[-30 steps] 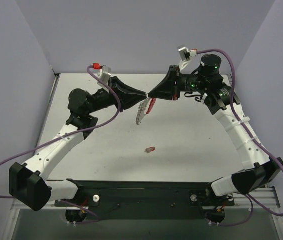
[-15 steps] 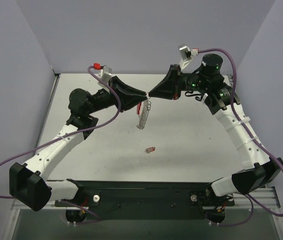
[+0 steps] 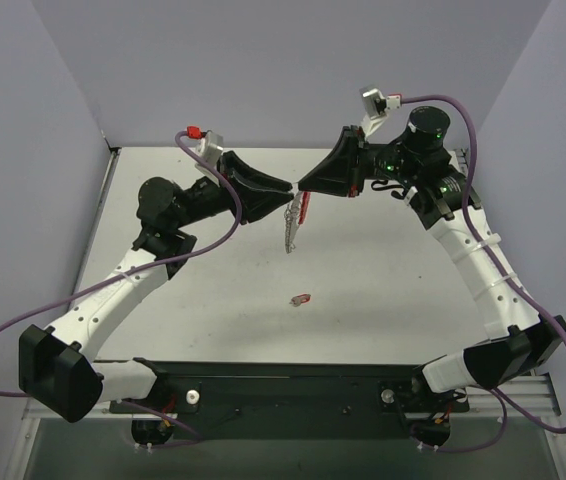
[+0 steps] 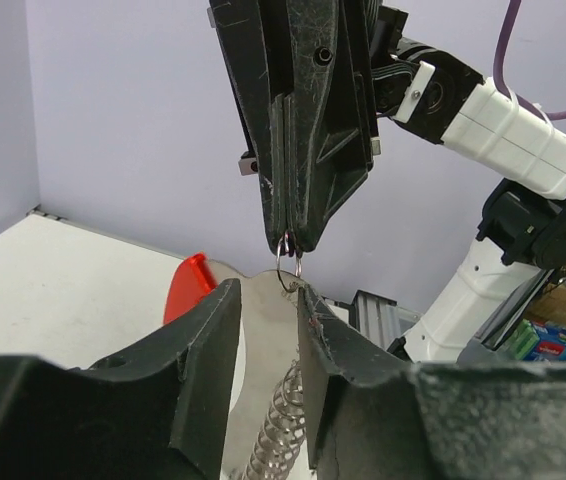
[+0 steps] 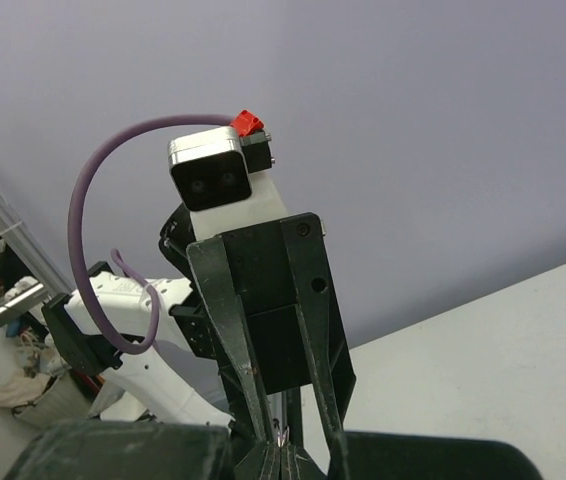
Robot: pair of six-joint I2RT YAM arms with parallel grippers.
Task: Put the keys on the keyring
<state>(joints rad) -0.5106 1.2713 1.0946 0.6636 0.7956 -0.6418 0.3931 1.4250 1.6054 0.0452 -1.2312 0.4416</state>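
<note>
Obs: right gripper (image 3: 300,187) clenched on the thin wire loop (image 4: 288,265) topping the keys (image 3: 290,232). The bunch hangs above the worktop (image 3: 393,290), red keyring (image 3: 304,207) alongside. Left gripper (image 3: 289,190) released, jaws parted astride the bunch (tips nearly meeting the right's).

We look at a pale grey counter (image 3: 383,290) closed in by lilac walls (image 3: 263,70) on the left, far and right sides. A small reddish object (image 3: 301,298) lies alone on it, about midway across and towards the near edge; we cannot make out what it is.
</note>
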